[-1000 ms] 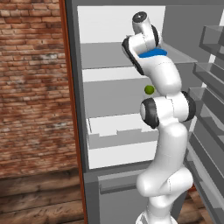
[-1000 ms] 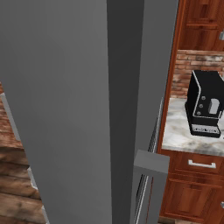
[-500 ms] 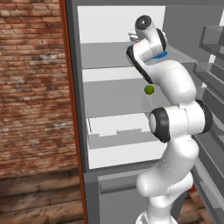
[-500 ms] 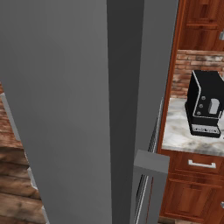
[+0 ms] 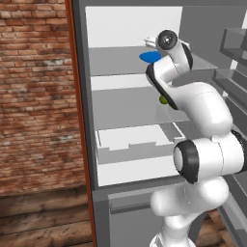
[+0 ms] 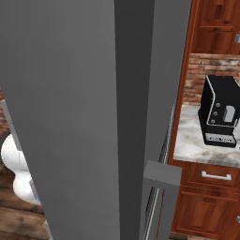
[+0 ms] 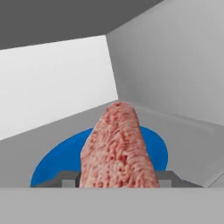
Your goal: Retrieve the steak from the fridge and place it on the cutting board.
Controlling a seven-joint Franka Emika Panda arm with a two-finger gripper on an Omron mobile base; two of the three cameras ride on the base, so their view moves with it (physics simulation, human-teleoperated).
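The hand view looks along my gripper [image 7: 118, 180], which is shut on the steak [image 7: 117, 148], a pinkish-red marbled slab sticking out between the fingers. The steak hangs just above a blue plate [image 7: 57, 162] on a grey shelf inside the fridge [image 7: 175, 65]. Seen from the left base, my arm reaches into the open fridge [image 5: 81, 106] at its upper shelf, and the wrist hides the gripper beside the blue plate [image 5: 149, 57]. The cutting board is out of view.
A small green round fruit [image 5: 163, 100] sits on the middle shelf behind my arm. A white drawer bin [image 5: 130, 144] lies below it. Door racks [image 5: 231, 62] stand at the right. The grey fridge door [image 6: 70, 103] blocks the right base view; a dark appliance [image 6: 220, 112] stands on the marble counter.
The elbow has swung down and toward the camera, and the wrist has shifted right, uncovering part of the blue plate. The grip on the steak is unchanged.
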